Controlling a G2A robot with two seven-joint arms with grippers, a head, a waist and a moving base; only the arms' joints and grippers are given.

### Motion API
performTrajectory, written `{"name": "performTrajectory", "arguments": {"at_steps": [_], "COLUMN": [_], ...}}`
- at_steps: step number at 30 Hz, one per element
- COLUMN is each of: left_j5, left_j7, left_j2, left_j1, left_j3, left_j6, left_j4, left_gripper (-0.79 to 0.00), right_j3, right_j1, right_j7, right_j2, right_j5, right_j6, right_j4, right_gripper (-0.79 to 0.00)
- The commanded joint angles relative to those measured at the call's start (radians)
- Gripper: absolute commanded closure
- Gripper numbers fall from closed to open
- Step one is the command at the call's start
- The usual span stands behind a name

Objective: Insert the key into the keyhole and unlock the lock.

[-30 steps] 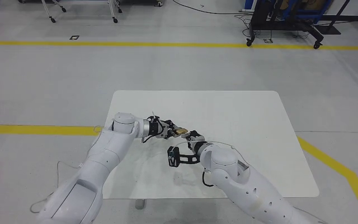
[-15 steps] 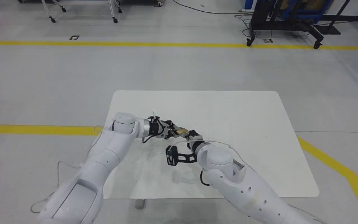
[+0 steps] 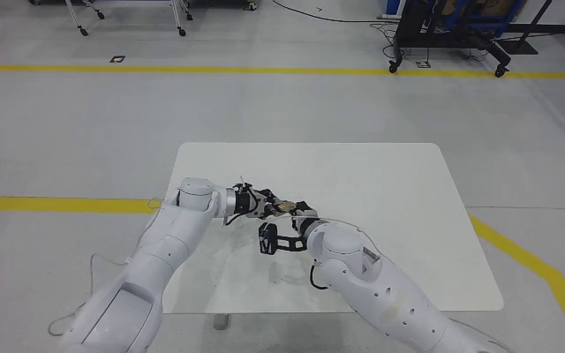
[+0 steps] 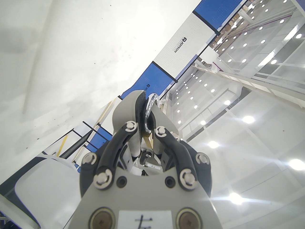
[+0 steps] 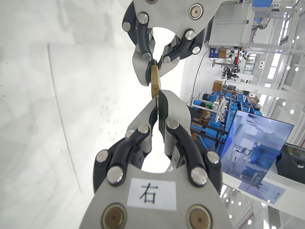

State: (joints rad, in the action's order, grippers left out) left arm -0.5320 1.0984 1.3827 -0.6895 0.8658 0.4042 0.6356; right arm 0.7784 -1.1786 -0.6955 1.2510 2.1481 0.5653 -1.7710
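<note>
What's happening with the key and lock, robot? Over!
Left claw shut on lock, held above table. Right claw shut on key, tip at lock's end; depth unclear. Nothing between them.

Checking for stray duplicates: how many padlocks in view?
1. The brass padlock is held above the table: left gripper clamps its shackle end, right gripper holds the key at its bottom end. Arms may hide part of the table.

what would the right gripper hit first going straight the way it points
The small brass padlock in the left gripper; the right gripper, seemingly pinching a thin key, sits at its end.
</note>
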Motion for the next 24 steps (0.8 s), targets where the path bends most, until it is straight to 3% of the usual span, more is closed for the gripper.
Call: {"name": "performTrajectory", "arguments": {"at_steps": [1, 14, 19, 20, 21, 22, 23, 24], "left_j5": [0.0, -0.011, -0.025, -0.038, -0.057, -0.065, -0.072, -0.082], "left_j7": [0.002, -0.003, -0.004, -0.003, 0.0, -0.001, 0.001, 0.004], "left_j2": [0.0, -0.002, -0.002, -0.002, -0.001, 0.0, 0.001, 0.001], "left_j1": [0.0, 0.004, 0.0, 0.0, 0.001, 0.003, 0.003, 0.003], "left_j3": [0.001, 0.017, 0.025, 0.029, 0.035, 0.038, 0.04, 0.043], "left_j6": [0.001, -0.002, 0.009, 0.022, 0.039, 0.046, 0.05, 0.055], "left_j4": [0.0, -0.007, -0.011, -0.014, -0.019, -0.02, -0.021, -0.023], "left_gripper": [0.0, 0.0, 0.0, 0.0, 0.0, 0.0, 0.0, 0.0], "right_j3": [0.009, 0.144, 0.26, 0.288, 0.316, 0.34, 0.367, 0.39], "right_j1": [-0.004, -0.136, -0.254, -0.28, -0.305, -0.33, -0.349, -0.365], "right_j7": [0.007, 0.098, 0.277, 0.326, 0.375, 0.43, 0.486, 0.538], "right_j2": [0.001, -0.028, -0.047, -0.051, -0.055, -0.058, -0.06, -0.061], "right_j5": [-0.01, -0.02, -0.16, -0.195, -0.235, -0.29, -0.357, -0.435], "right_j6": [-0.003, -0.016, -0.071, -0.077, -0.084, -0.084, -0.081, -0.069], "right_j4": [0.0, -0.164, -0.255, -0.259, -0.261, -0.259, -0.25, -0.232], "right_gripper": [-0.785, -0.785, -0.785, -0.677, -0.446, -0.311, -0.055, 0.0]}}
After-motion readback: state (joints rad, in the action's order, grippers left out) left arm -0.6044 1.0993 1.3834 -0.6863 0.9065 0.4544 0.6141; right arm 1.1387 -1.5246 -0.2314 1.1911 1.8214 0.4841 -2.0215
